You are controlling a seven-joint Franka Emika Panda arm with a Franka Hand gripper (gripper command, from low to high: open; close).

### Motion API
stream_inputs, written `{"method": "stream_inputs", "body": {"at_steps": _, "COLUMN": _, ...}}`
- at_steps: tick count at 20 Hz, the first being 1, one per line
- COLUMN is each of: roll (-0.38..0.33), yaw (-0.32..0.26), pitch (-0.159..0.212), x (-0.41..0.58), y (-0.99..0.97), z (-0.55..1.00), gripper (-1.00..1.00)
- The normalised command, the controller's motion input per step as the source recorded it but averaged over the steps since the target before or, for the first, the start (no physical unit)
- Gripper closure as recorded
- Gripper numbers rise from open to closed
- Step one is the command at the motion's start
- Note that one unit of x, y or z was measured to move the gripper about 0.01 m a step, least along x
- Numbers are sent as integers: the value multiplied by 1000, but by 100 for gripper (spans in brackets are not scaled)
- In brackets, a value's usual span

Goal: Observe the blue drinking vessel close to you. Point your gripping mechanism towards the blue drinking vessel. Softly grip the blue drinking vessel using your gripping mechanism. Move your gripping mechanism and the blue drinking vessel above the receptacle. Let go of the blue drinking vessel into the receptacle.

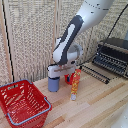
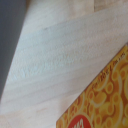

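the blue cup (image 1: 53, 83) is seen standing upright on the wooden counter (image 1: 95, 105), directly under the white-grey pincer (image 1: 56, 75), whose block covers the cup's top. the arm is brought down from the upper right of the exterior view, and the pincer is held straight over the cup, which is judged to suit a grasp from above at the rim. whether the fingers are spread around the cup, pressed onto its wall, or merely hovering cannot be told: the fingertips are hidden by the block and the cup in the exterior view, and none are shown in the wrist view. there, only pale counter wood, a grey-blue surface along one edge that may be the cup's wall, and a yellow-orange printed package (image 2: 100, 100) are shown, all blurred.

the red basket (image 1: 23, 102) with its blue-grey rim is placed on the counter at the near left of the exterior view, well apart from the cup, open side up, so that a cup could be dropped in from above. just beside the cup, to its right, a tall yellow-orange package (image 1: 75, 82) is stood upright, and a small red object is partly seen between them, behind. a dark wire rack (image 1: 111, 59) is set at the far right.

the cup is not yet lifted; the grasping step is judged to be in hand, with the carry to the basket yet to be done.
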Motion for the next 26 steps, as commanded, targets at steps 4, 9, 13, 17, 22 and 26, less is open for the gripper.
{"method": "stream_inputs", "body": {"at_steps": 4, "roll": -10, "yaw": -55, "pitch": -28, "x": -39, "y": 91, "z": -70, "gripper": 100}}
{"method": "stream_inputs", "body": {"at_steps": 9, "roll": -1, "yaw": -50, "pitch": -8, "x": -128, "y": 1, "z": 0, "gripper": 100}}
{"method": "stream_inputs", "body": {"at_steps": 13, "roll": -1, "yaw": -90, "pitch": -16, "x": -101, "y": 0, "z": 0, "gripper": 100}}
{"method": "stream_inputs", "body": {"at_steps": 17, "roll": 27, "yaw": -86, "pitch": -2, "x": 9, "y": -34, "z": 54, "gripper": 100}}
{"method": "stream_inputs", "body": {"at_steps": 22, "roll": 140, "yaw": -103, "pitch": 2, "x": 49, "y": -122, "z": 400, "gripper": 100}}
{"method": "stream_inputs", "body": {"at_steps": 26, "roll": 187, "yaw": -94, "pitch": 16, "x": 95, "y": -79, "z": 627, "gripper": 100}}
